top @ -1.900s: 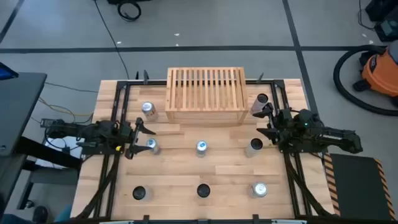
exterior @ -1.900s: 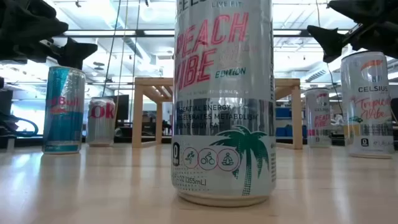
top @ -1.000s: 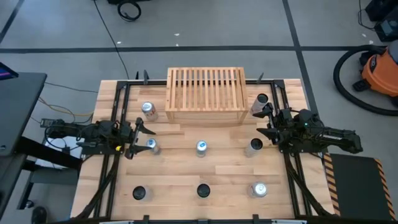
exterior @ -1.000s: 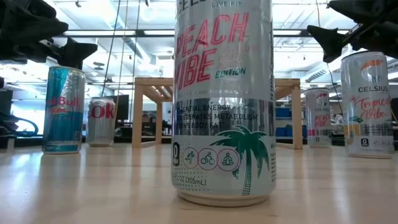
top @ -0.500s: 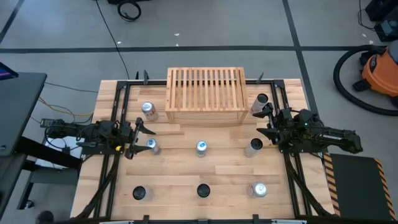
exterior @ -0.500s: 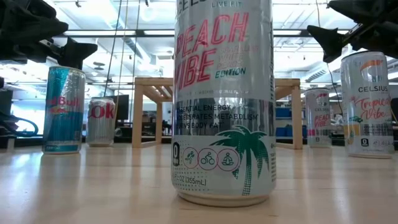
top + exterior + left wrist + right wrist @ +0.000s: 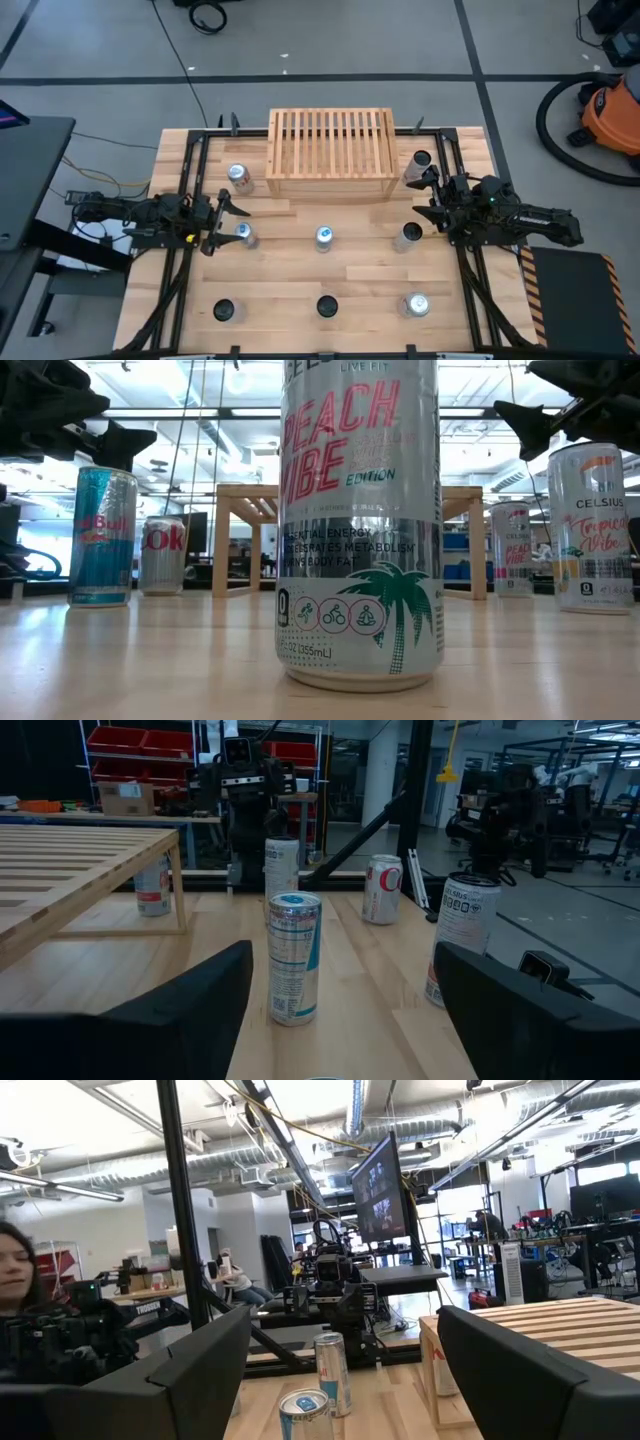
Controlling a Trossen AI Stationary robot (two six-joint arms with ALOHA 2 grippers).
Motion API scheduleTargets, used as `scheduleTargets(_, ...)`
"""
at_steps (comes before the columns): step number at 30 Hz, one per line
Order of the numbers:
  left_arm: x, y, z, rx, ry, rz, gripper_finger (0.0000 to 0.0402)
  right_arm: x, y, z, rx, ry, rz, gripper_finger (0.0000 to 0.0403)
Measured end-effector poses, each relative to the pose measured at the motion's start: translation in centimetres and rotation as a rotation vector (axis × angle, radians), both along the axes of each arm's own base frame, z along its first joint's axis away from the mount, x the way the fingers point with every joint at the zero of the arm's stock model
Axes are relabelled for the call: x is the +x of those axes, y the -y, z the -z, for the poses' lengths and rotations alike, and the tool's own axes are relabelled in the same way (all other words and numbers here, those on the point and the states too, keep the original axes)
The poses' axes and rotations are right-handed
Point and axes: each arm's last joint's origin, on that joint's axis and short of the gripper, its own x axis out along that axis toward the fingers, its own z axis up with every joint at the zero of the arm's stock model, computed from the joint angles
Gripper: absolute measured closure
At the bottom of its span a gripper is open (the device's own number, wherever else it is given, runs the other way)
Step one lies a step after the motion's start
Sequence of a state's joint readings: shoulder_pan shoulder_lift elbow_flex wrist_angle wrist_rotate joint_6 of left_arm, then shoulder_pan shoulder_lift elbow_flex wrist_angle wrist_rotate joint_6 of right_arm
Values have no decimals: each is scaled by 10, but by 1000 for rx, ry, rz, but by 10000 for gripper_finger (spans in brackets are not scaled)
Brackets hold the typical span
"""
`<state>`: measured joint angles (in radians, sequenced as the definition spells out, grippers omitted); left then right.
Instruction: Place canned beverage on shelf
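1. Looking down, we see three cans along the lower edge, the middle can [image 7: 327,306] nearest.
2. We find the left gripper [image 7: 222,223] and right gripper [image 7: 428,198] mid-frame, both spread and empty.
3. We see the shelf [image 7: 331,154] at upper centre, bare.

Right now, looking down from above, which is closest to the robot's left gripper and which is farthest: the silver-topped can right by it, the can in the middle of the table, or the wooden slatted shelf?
1. The silver-topped can, right beside the open left gripper.
2. The light-wood slatted shelf, at the table's back.
3. The middle silver-topped can, at the table's centre; clearly farther than the shelf's corner.
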<state>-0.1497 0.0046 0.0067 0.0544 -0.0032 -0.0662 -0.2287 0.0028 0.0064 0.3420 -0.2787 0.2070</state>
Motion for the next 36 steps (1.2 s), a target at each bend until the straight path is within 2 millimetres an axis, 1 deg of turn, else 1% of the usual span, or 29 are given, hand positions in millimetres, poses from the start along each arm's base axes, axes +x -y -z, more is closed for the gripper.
scheduleTargets(18,0,0,-2,-4,19,0,88,0,0,0,0,0,0,70)
scheduleTargets(24,0,0,-2,-47,11,3,88,0,0,0,0,0,0,70)
scheduleTargets(33,0,0,-3,-52,27,3,88,0,0,0,0,0,0,70)
scheduleTargets(36,0,0,-3,-84,17,6,88,0,0,0,0,0,0,70)
